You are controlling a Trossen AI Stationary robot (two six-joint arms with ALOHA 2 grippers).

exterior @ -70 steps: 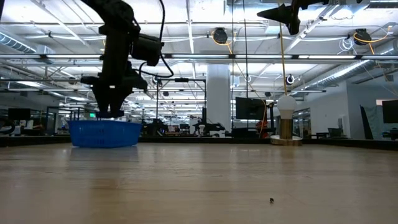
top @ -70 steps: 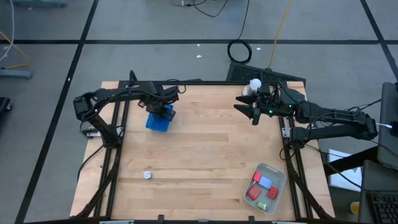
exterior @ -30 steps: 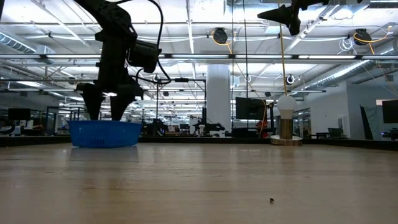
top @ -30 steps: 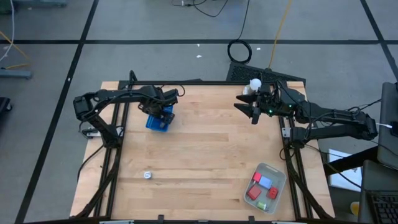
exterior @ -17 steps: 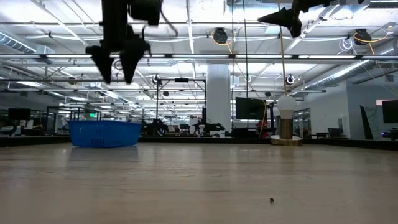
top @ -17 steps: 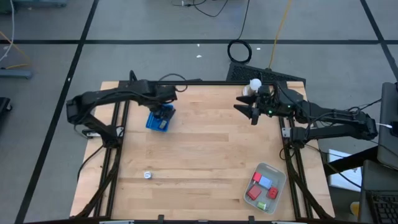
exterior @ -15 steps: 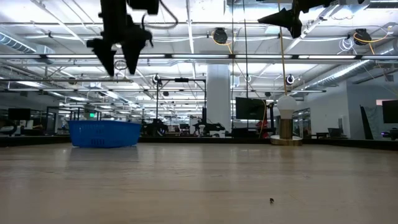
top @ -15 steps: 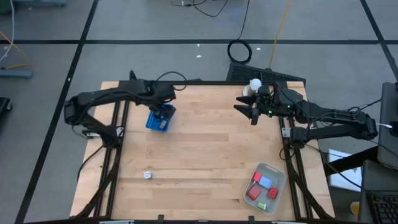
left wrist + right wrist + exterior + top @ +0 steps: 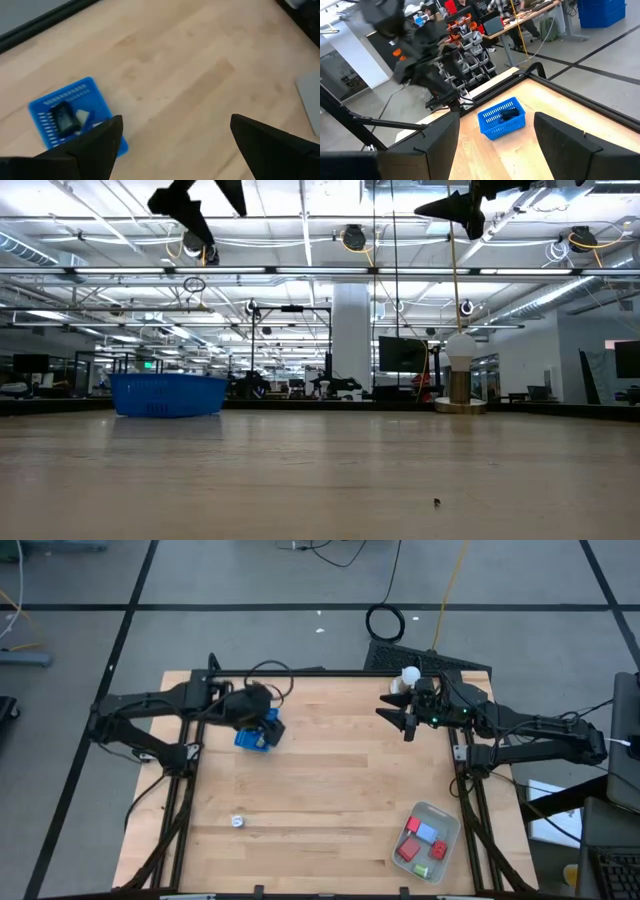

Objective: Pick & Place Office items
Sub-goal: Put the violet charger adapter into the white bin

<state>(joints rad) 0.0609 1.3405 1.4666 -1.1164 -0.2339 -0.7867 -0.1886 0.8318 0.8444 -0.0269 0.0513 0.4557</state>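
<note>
A blue basket (image 9: 250,739) stands on the table at the far left. It holds a black binder clip (image 9: 64,116) and a pale piece (image 9: 83,116). My left gripper (image 9: 265,715) hangs open high above the basket, nothing between its fingers (image 9: 95,147); the low view shows this gripper (image 9: 200,202) at its top edge. A silvery-white piece (image 9: 237,822) lies alone near the front left. Red blocks (image 9: 408,850), a blue bit (image 9: 428,833) and a green one (image 9: 420,868) lie in the translucent tray (image 9: 447,821) at the front right. My right gripper (image 9: 405,721) waits open, raised, at the far right.
A white knob-topped stand (image 9: 408,675) sits at the far right corner, just behind my right gripper. The wide wooden middle of the table (image 9: 340,790) lies between basket and tray. A black frame runs along the table's edges.
My left gripper has risen from just above the basket's rim to well above it and tipped forward. Its arm has lifted with it. The basket has stayed where it was.
</note>
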